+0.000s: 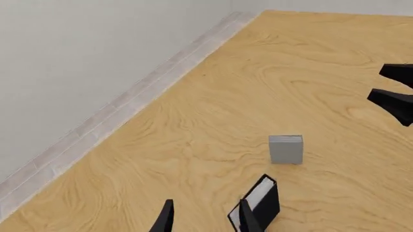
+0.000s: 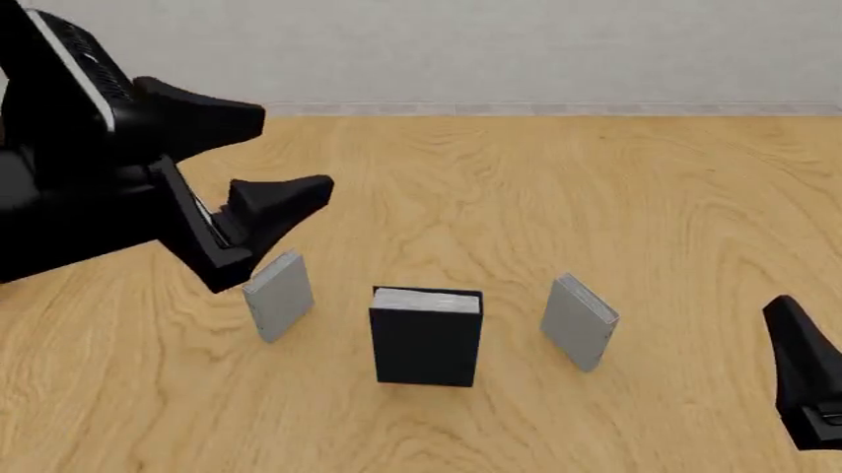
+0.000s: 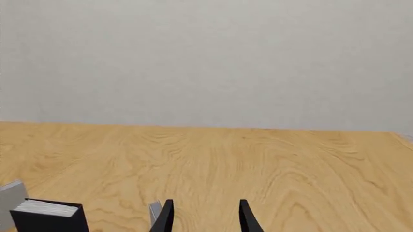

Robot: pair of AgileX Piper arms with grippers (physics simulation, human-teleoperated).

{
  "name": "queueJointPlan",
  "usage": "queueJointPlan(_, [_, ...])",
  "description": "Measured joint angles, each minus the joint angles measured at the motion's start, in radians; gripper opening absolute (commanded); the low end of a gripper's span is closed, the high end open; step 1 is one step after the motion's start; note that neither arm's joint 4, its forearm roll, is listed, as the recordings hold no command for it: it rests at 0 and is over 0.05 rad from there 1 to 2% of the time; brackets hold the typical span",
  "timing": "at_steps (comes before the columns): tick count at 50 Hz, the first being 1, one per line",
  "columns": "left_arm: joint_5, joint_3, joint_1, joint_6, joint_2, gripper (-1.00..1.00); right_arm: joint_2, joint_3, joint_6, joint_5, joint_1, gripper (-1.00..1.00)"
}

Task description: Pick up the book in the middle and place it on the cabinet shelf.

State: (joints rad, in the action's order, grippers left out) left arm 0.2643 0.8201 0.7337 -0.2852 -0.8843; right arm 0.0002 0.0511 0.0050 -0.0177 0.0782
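Three books stood upright in a row on my wooden desk (image 2: 632, 187). The book (image 2: 425, 337) I wanted was the thick dark one in the middle, its white page edges facing up. A thin grey book (image 2: 279, 296) stood to its left and another grey book (image 2: 579, 321) to its right, each near it but apart.

My left claw (image 2: 263, 163) hung above the desk, over and a little behind the left grey book, its two black fingers spread apart and holding nothing. My right claw (image 3: 204, 217) sat low at the near right edge of the desk, well apart from the dark book; from its wrist camera the fingers stood apart and empty.

No cabinet shelf showed in any view, only a plain pale wall (image 2: 526, 49) behind the desk.

I judged the step to be the reach, with nothing grasped yet. To do it well, I would bring one claw down over the middle book, line the fingers across its thick covers, keep clear of the grey neighbours, and close only once both fingers straddled it squarely.
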Motion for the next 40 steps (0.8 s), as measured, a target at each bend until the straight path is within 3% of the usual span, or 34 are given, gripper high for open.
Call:
queueJointPlan(23, [0.190, 0.277, 0.087, -0.096, -0.311, 1.00, 0.000, 0.000, 0.002, -0.002, 0.007, 1.00])
queueJointPlan(40, [0.263, 0.363, 0.072, -0.215, -0.488, 1.00, 0.000, -0.002, -0.018, -0.002, 0.013, 1.00])
